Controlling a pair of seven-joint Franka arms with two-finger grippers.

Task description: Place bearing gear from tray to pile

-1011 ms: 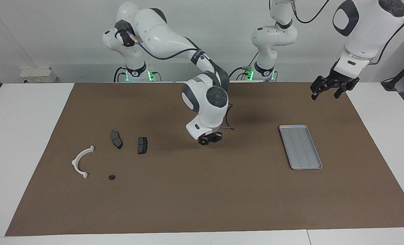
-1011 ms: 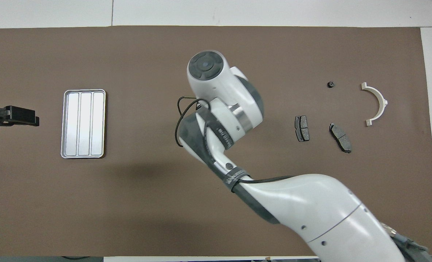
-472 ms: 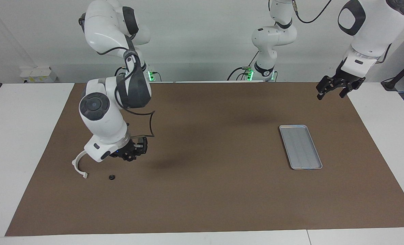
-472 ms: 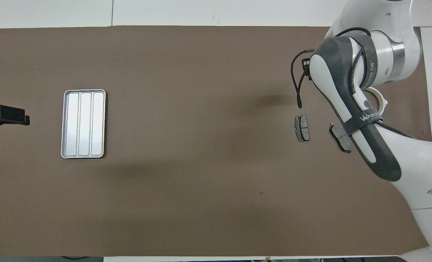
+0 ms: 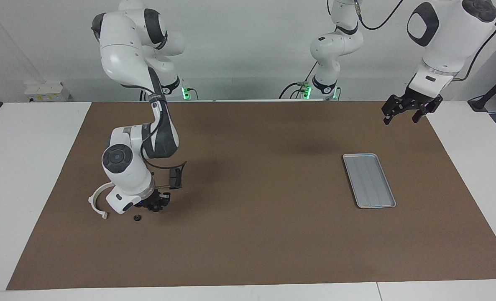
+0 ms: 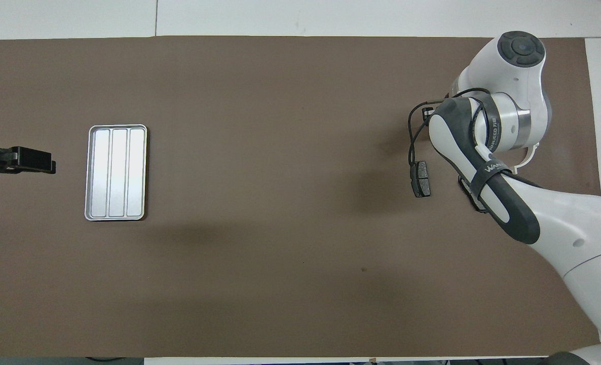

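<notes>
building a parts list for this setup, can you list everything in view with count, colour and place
tray: one, silver-grey, nothing in it, toward the left arm's end of the table
brown mat: one, covers most of the white table
white bracket: one, semicircular, toward the right arm's end, partly hidden by the arm
brake pads: two, dark grey; one in plain sight, one mostly under the arm
small round part: one, black, on the mat beside the bracket
right gripper: low over the mat beside the small round part
left gripper: open, raised over the mat's edge, waiting
</notes>
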